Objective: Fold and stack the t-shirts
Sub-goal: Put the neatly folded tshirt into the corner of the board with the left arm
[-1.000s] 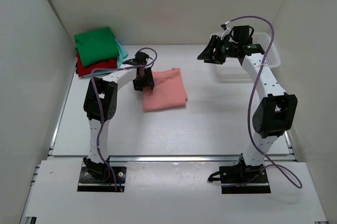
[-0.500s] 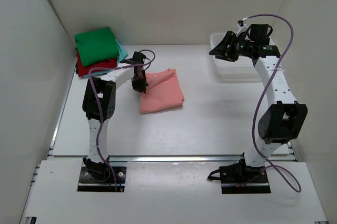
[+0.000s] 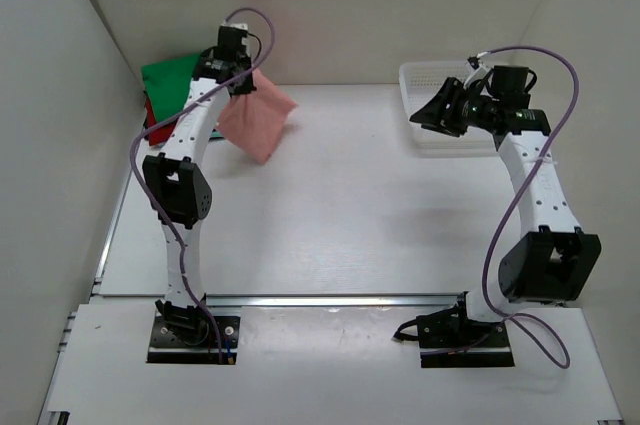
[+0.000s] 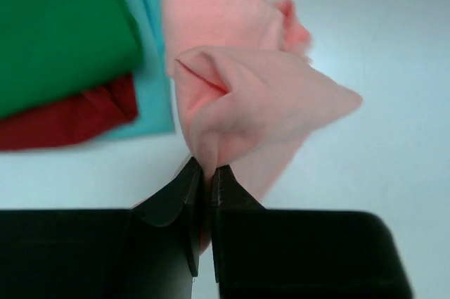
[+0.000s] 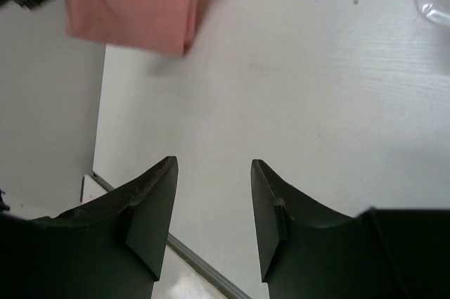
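Note:
The folded salmon-pink t-shirt (image 3: pixel 256 121) hangs in the air at the back left, pinched at one edge by my left gripper (image 3: pixel 236 82), which is shut on it. In the left wrist view the pink cloth (image 4: pixel 253 102) droops from the closed gripper (image 4: pixel 206 171). Just left of it lies the stack of folded t-shirts: green (image 3: pixel 172 75) on top, red (image 3: pixel 150 123) and light teal (image 4: pixel 151 81) beneath. My right gripper (image 3: pixel 428 115) is raised at the back right, open with nothing between its fingers (image 5: pixel 151 193). The pink shirt (image 5: pixel 133 3) shows far off in the right wrist view.
A white mesh basket (image 3: pixel 425 140) stands at the back right, partly under my right arm. White walls close in the left, back and right sides. A metal rail (image 3: pixel 330 298) runs along the table's near edge.
My left gripper closed on the pink t-shirt, lifted it off the table and carried it back and left toward the stack. The right arm drew back to the right.

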Controlling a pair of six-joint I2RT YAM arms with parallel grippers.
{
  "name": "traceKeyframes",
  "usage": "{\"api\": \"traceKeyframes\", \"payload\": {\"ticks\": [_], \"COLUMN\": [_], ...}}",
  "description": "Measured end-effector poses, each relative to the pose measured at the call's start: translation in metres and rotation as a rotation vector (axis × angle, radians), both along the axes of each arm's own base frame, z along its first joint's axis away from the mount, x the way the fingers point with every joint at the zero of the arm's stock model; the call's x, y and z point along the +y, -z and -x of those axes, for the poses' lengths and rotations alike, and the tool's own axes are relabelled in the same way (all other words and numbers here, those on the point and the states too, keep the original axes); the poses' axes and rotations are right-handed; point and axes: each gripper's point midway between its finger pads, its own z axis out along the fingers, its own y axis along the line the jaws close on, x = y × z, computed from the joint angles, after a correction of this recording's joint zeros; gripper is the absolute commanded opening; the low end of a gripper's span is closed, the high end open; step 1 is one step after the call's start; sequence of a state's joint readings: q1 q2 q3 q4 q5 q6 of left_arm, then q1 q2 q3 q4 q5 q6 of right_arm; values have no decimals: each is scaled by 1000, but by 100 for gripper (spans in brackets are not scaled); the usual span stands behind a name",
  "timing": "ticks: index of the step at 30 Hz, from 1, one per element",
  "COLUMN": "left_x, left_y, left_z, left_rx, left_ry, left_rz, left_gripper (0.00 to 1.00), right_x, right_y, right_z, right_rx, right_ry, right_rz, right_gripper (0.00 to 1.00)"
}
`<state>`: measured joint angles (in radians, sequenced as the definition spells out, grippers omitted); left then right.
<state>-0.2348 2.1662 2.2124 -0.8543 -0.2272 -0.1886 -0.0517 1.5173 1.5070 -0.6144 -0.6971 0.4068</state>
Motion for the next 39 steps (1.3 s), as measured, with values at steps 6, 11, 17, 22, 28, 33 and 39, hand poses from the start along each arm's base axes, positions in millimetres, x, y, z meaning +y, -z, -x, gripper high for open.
{"api": "traceKeyframes", "payload": {"ticks": [6, 11, 17, 22, 28, 33, 39], "left_x": [66, 130, 208, 248, 257, 262, 272], "left_y": [-59, -48, -8, 11, 17, 18, 8], "left_z": [-58, -77, -87, -85, -85, -85, -83], "left_rx": [-227, -260, -240, -231, -285, -295, -341], "left_ry": [-105, -211, -346, -433, -484, -513, -531], "left_rz": [10, 4, 43, 90, 139, 179, 225], "left_gripper": [0, 0, 0, 0, 0, 0, 0], "right_x": [7, 9, 12, 23, 33, 38, 44], "right_y": [5, 24, 30, 37, 40, 31, 33], "right_z": [38, 47, 48, 47, 35, 29, 27], "right_rx": [-11, 38, 54, 82, 111, 93, 105], "right_ry": [-19, -23, -25, -50, -66, -74, -90], "right_rz": [18, 18, 17, 13, 10, 9, 8], "right_gripper": [43, 43, 44, 42, 42, 42, 41]}}
